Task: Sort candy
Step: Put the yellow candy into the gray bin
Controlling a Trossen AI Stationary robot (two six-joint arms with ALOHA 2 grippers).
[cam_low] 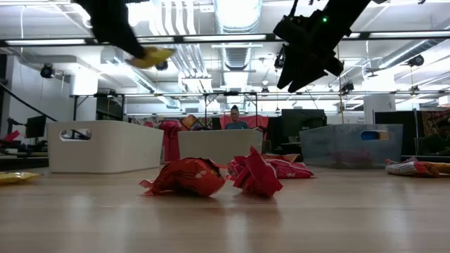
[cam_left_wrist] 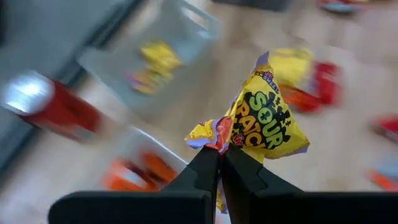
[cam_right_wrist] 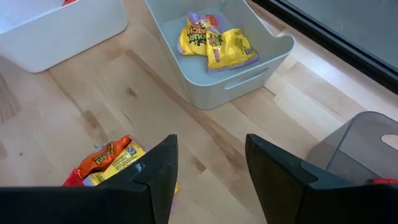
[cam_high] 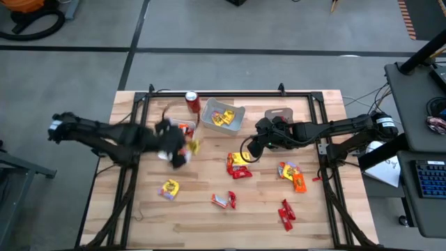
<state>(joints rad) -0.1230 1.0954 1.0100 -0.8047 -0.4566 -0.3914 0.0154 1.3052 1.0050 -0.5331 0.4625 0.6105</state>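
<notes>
Left hand [cam_left_wrist: 221, 149] pinching yellow candy [cam_left_wrist: 267, 118] by one corner, apparently near bins; right hand [cam_right_wrist: 208, 165] part open, empty. Thin hold risks slipping mid-swing.

1. The setting was a robotics lab or workshop in an open industrial hall.
2. Exposed ducts [cam_low: 235, 21] and strip lights ran across the high ceiling.
3. A wooden table [cam_high: 209, 216] with a dark metal frame stood on a bare grey concrete floor [cam_high: 209, 28].
4. A side desk held a keyboard [cam_high: 431, 180] and cables.
5. A person [cam_low: 234, 119] sat at workstations with monitors [cam_low: 35, 126] behind the table.
</notes>
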